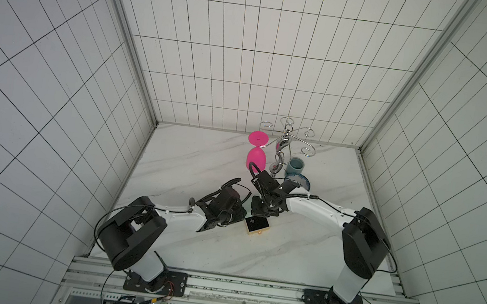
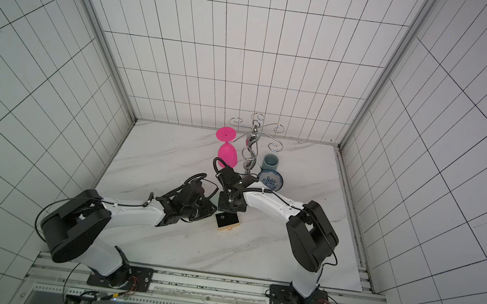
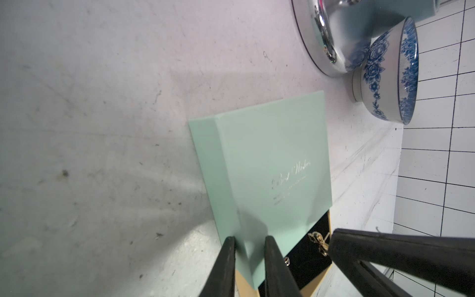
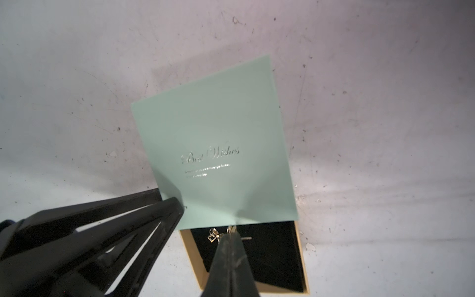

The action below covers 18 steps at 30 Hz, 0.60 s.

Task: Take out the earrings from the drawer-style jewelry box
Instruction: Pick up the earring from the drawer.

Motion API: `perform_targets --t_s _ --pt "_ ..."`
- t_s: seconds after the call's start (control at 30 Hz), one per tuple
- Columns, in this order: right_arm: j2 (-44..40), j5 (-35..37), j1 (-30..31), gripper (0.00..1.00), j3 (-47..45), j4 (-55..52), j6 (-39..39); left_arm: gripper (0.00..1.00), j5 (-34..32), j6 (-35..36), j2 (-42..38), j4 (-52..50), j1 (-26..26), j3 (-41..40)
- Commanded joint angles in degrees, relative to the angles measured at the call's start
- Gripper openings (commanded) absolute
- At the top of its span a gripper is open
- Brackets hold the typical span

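The drawer-style jewelry box lies mid-table, its mint-green sleeve (image 4: 218,128) lettered "Best Wishes". Its tan drawer (image 1: 258,232) is pulled out and shows the black lining (image 4: 272,252). My left gripper (image 3: 250,246) is shut on the sleeve's (image 3: 272,154) near corner, one finger on each side. My right gripper (image 4: 232,232) reaches into the drawer with its jaws pressed together, pinching a small gold bow-shaped earring (image 4: 213,236) at the tips. The same earring (image 3: 318,241) shows in the left wrist view, with a tiny stud (image 3: 286,261) on the lining beside it. In both top views the earrings are pale specks (image 1: 254,221).
Behind the box stand a chrome hanging rack (image 1: 282,151) with a pink glass (image 1: 255,157) on it, a teal cup (image 1: 296,166) and a blue-and-white bowl (image 3: 388,77). The rack's base (image 3: 329,38) sits close to the sleeve's far end. Tiled walls enclose the table.
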Motion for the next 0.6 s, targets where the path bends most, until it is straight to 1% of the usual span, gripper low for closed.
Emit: perform_targets --t_s 0.0,0.17,0.27,0.37,0.57 --pt "-2.0 -0.8 -0.4 0.0 -1.8 0.1 1.7 0.21 -0.4 -0.2 1.2 -2.4 -0.1 -0.8" --pt "-4.4 -0.2 -0.7 0.0 -2.9 0.2 2.5 0.21 -0.3 -0.1 1.3 -2.5 -0.1 -0.6" --pt "-7.0 0.5 -1.6 0.0 -5.2 0.2 2.7 0.21 -0.3 0.0 1.2 -2.6 -0.1 -0.6" --pt "-11.3 1.6 -3.2 0.0 -10.0 1.4 2.7 0.21 -0.3 0.1 0.9 -2.8 -0.1 -0.6" --pt "-19.7 -0.3 -10.2 0.0 -23.0 5.9 2.5 0.21 -0.2 0.2 0.6 -3.1 -0.1 -0.6"
